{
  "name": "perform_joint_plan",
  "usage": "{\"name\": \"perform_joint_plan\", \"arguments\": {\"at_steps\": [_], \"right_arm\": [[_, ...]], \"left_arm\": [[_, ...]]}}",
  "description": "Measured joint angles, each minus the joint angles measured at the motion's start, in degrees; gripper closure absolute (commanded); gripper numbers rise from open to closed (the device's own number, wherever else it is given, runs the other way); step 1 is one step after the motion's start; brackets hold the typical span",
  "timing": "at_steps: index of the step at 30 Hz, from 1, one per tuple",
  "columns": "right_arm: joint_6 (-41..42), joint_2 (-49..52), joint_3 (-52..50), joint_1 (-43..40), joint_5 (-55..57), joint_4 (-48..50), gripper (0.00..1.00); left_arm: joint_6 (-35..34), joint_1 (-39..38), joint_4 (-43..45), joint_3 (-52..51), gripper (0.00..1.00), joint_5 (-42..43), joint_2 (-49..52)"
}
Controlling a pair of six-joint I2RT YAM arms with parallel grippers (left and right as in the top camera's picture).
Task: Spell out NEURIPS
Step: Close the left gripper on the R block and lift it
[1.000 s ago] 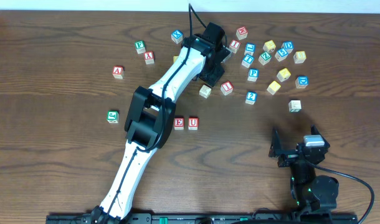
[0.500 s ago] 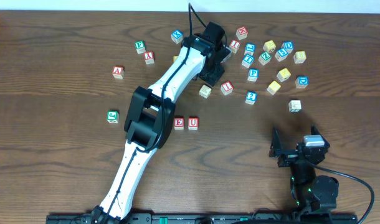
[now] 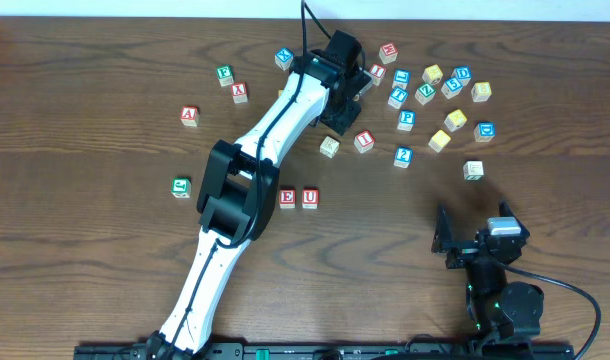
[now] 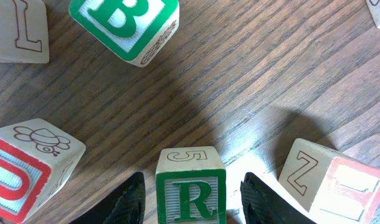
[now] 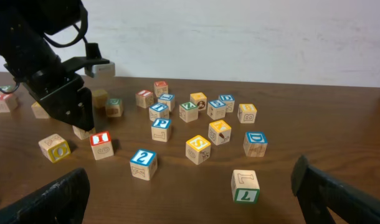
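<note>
In the left wrist view the green R cube [image 4: 191,193] stands on the table between the open fingers of my left gripper [image 4: 193,182], with a gap on each side. In the overhead view the left gripper [image 3: 337,116] hides the R. Red E [image 3: 287,198] and red U [image 3: 309,198] stand side by side near the middle. A green-faced cube [image 3: 181,186] lies apart to their left. Red I [image 3: 364,141], blue P [image 3: 407,119] and yellow S [image 3: 439,140] lie in the far scatter. My right gripper [image 3: 475,246] is open and empty.
Close round the R stand a green B cube [image 4: 124,22], an L cube [image 4: 19,28], a red-faced cube [image 4: 25,171] and a Z cube [image 4: 330,180]. Several other letter cubes spread over the far right, and a 7 cube [image 5: 246,185] lies nearest the right gripper [image 5: 193,199].
The left arm has shifted very slightly toward the far side. No cube has moved and the right arm is still.
</note>
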Motion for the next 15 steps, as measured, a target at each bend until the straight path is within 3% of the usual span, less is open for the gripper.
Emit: {"name": "perform_joint_plan", "arguments": {"at_steps": [15], "right_arm": [[0.0,0.0,0.0,0.0,0.0,0.0,0.01]], "left_arm": [[0.0,0.0,-1.7,0.0,0.57,0.0,0.0]]}}
